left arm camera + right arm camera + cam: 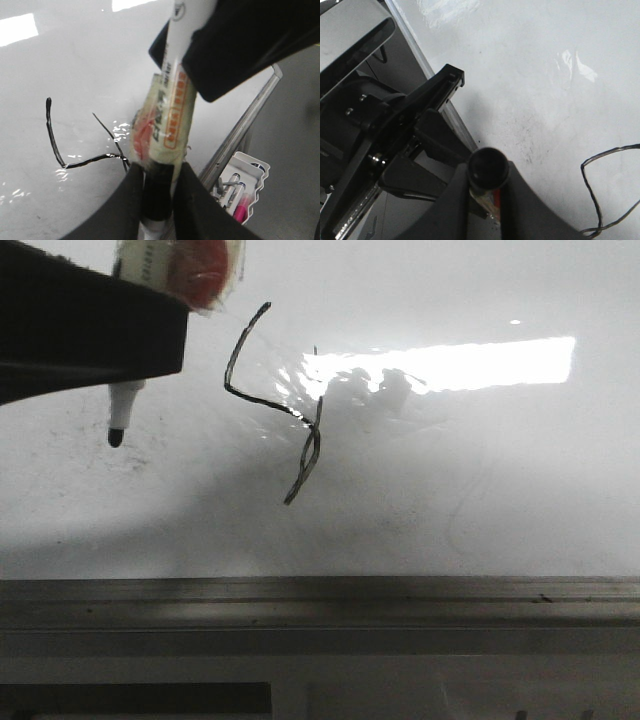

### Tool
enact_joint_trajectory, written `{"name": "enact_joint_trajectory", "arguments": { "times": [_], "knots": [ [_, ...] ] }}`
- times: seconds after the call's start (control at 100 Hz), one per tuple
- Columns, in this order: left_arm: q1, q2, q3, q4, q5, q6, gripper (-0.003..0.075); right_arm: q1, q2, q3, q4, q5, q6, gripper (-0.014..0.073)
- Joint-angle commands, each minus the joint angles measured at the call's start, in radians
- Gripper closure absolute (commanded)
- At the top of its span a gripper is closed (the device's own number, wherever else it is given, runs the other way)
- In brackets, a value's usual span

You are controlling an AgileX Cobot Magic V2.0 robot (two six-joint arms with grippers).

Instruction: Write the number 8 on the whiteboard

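Note:
The whiteboard (pixel 480 490) is glossy white with bright glare. The number 4 (pixel 262 400) is a thin black angular scrawl at its middle; it also shows in the left wrist view (pixel 90 161) and the right wrist view (pixel 583 167). A taped marker (pixel 125 405) with a red label hangs tip-down left of the scrawl, under a black gripper body (pixel 80 330). I cannot tell if the tip touches the board. My left gripper (pixel 159 172) is shut on the marker (pixel 167 110). My right gripper (pixel 488 172) is shut on its black end (pixel 489 165).
A grey metal edge rail (pixel 320 590) runs along the board's near side and also shows in the left wrist view (pixel 240 130). A white tray (pixel 250 167) with spare markers, one pink, sits beyond the rail. The other arm's black body (pixel 395 145) is close beside the right gripper.

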Motion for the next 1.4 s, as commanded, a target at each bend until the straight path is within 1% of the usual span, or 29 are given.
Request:
{"name": "enact_joint_trajectory", "arguments": {
  "times": [0.0, 0.04, 0.06, 0.11, 0.12, 0.14, 0.16, 0.18, 0.21, 0.23, 0.26, 0.32, 0.35, 0.4, 0.45, 0.49, 0.55, 0.56, 0.61, 0.66, 0.72, 0.87, 1.23, 1.3, 1.39],
  "knots": [
    [0.002, -0.016, -0.033, -0.031, -0.098, -0.025, 0.0741, 0.000, -0.012, -0.030, 0.006, -0.052, -0.001, 0.0632],
    [0.002, -0.016, -0.033, -0.031, -0.098, -0.025, 0.0741, 0.000, -0.013, -0.030, 0.006, -0.057, -0.001, 0.0607],
    [0.002, -0.016, -0.033, -0.031, -0.102, -0.025, 0.0741, 0.000, -0.013, -0.030, 0.006, -0.057, -0.001, 0.0580],
    [0.002, -0.016, -0.033, -0.031, -0.101, -0.025, 0.0741, 0.000, -0.013, -0.030, 0.006, -0.054, -0.001, 0.0475],
    [0.002, -0.016, -0.033, -0.031, -0.101, -0.025, 0.0741, 0.000, -0.013, -0.030, 0.006, -0.052, -0.001, 0.0436],
    [0.002, -0.016, -0.033, -0.031, -0.101, -0.025, 0.0741, 0.000, -0.013, -0.030, 0.006, -0.053, -0.001, 0.0396],
    [0.002, -0.016, -0.033, -0.031, -0.101, -0.025, 0.0741, 0.000, -0.013, -0.030, 0.006, -0.053, 0.005, 0.0315],
    [0.002, -0.016, -0.033, -0.031, -0.099, -0.025, 0.0741, 0.000, -0.013, -0.030, 0.006, -0.053, 0.013, 0.0276],
    [0.002, -0.016, -0.033, -0.049, -0.092, -0.025, 0.0741, 0.000, -0.013, -0.030, 0.006, -0.058, 0.013, 0.0190],
    [0.004, -0.016, -0.033, -0.066, -0.086, -0.025, 0.0741, 0.000, -0.013, -0.030, 0.006, -0.065, 0.013, 0.0154],
    [0.009, -0.016, -0.033, -0.136, -0.076, -0.025, 0.0741, 0.000, -0.013, -0.030, 0.006, -0.075, 0.013, 0.0129],
    [0.027, -0.012, -0.033, -0.294, -0.054, -0.025, 0.0741, 0.000, -0.013, -0.030, 0.006, -0.091, 0.014, 0.0141],
    [0.040, -0.012, -0.033, -0.407, -0.045, -0.025, 0.0741, 0.000, -0.013, -0.030, 0.006, -0.092, 0.018, 0.0163],
    [0.063, -0.006, -0.033, -0.543, -0.017, -0.025, 0.0741, 0.000, -0.014, -0.030, 0.006, -0.087, 0.029, 0.0197],
    [0.086, 0.000, -0.033, -0.600, 0.013, -0.025, 0.0741, 0.000, -0.014, -0.030, 0.006, -0.073, 0.038, 0.0227],
    [0.106, 0.004, -0.036, -0.602, 0.046, -0.025, 0.0741, 0.000, -0.014, -0.030, 0.006, -0.060, 0.040, 0.0244],
    [0.134, 0.019, -0.050, -0.604, 0.142, -0.025, 0.0741, 0.000, -0.012, -0.030, 0.006, -0.056, 0.043, 0.0257],
    [0.136, 0.019, -0.052, -0.604, 0.142, -0.025, 0.0741, 0.000, -0.012, -0.030, 0.006, -0.056, 0.043, 0.0260],
    [0.149, 0.033, -0.063, -0.613, 0.207, -0.025, 0.0741, 0.000, -0.011, -0.030, 0.006, -0.056, 0.043, 0.0262],
    [0.159, 0.048, -0.074, -0.622, 0.237, -0.025, 0.0741, 0.000, -0.011, -0.030, 0.006, -0.054, 0.045, 0.0262],
    [0.161, 0.062, -0.081, -0.626, 0.235, -0.025, 0.0741, 0.000, -0.013, -0.030, 0.020, -0.049, 0.045, 0.0262],
    [0.161, 0.099, -0.083, -0.621, 0.183, -0.025, 0.0741, 0.000, -0.013, -0.030, 0.040, -0.027, 0.045, 0.0262],
    [0.161, 0.104, -0.083, -0.621, 0.187, -0.025, 0.0737, 0.000, -0.013, -0.028, 0.040, -0.036, 0.045, 0.0262],
    [0.161, 0.104, -0.083, -0.621, 0.187, -0.025, 0.0693, 0.000, -0.013, -0.028, 0.040, -0.036, 0.045, 0.0262],
    [0.161, 0.104, -0.083, -0.621, 0.187, -0.025, 0.0552, 0.000, -0.013, -0.028, 0.040, -0.034, 0.045, 0.0262]
  ]
}}
